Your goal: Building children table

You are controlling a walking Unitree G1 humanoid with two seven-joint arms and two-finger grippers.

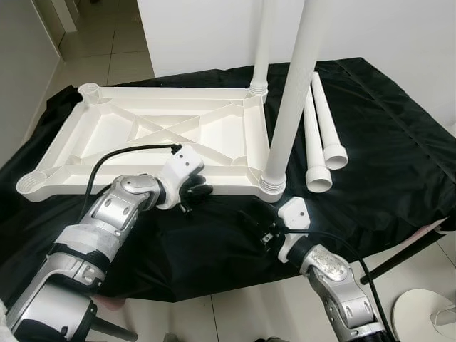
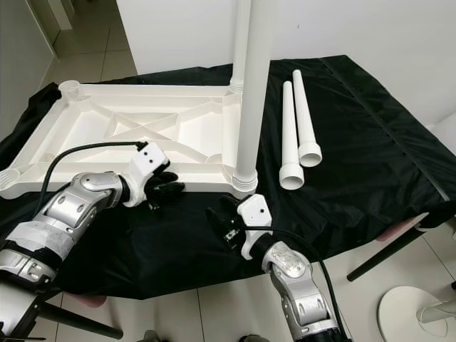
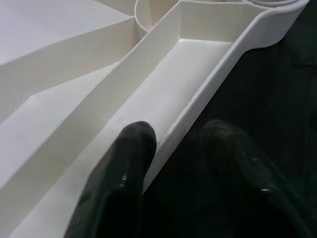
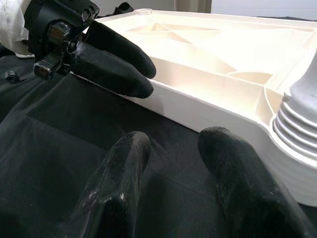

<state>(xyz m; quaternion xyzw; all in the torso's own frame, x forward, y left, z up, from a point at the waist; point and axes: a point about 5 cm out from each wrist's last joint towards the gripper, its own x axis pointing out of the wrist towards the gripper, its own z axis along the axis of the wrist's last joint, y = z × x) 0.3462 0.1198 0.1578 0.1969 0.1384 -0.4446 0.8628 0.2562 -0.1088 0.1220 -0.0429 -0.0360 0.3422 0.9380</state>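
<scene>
Black cloth [image 1: 399,142] draped over the work surface, creased and hanging past its near edge, pale tiled floor [image 1: 107,50] beyond, white wall [image 1: 399,35] behind, round white base [image 1: 420,313] on the floor at right, dark slanted leg [image 2: 385,253] below the cloth

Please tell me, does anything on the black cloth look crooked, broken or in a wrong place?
Nothing stands out. The white table top lies upside down and flat on the black cloth, two legs stand straight in its corners, and two loose legs lie neatly beside it. The left claw straddles the top's near rim; the right claw rests open nearby.
</scene>
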